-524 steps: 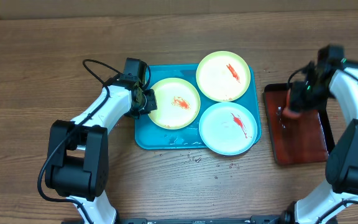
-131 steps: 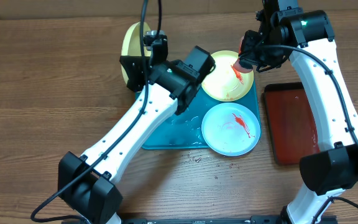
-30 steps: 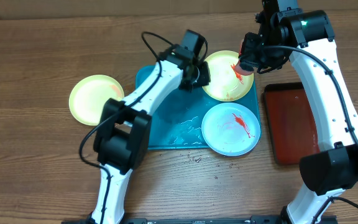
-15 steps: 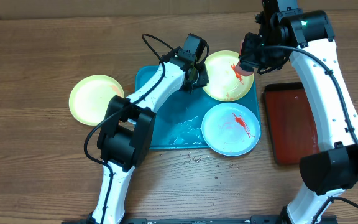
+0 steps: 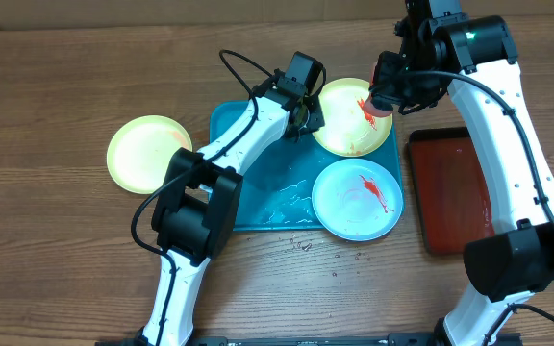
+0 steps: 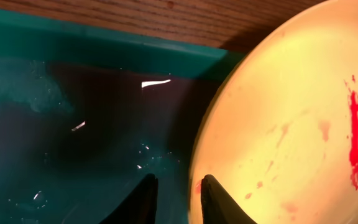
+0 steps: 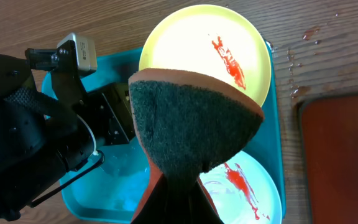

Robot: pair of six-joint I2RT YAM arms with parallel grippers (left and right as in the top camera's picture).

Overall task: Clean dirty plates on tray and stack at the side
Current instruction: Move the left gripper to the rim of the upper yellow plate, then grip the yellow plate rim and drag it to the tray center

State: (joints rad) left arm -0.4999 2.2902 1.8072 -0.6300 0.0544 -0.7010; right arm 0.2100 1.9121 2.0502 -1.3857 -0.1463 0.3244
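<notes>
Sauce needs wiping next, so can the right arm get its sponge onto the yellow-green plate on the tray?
Probably yes: the sponge hangs right above the plate, nothing between them; the left fingers are only at its left rim.

One plate (image 5: 148, 154), wiped clean, now lies on the table (image 5: 65, 240); my left gripper (image 5: 303, 113) has gone to the next plate's (image 5: 344, 135) rim.
</notes>
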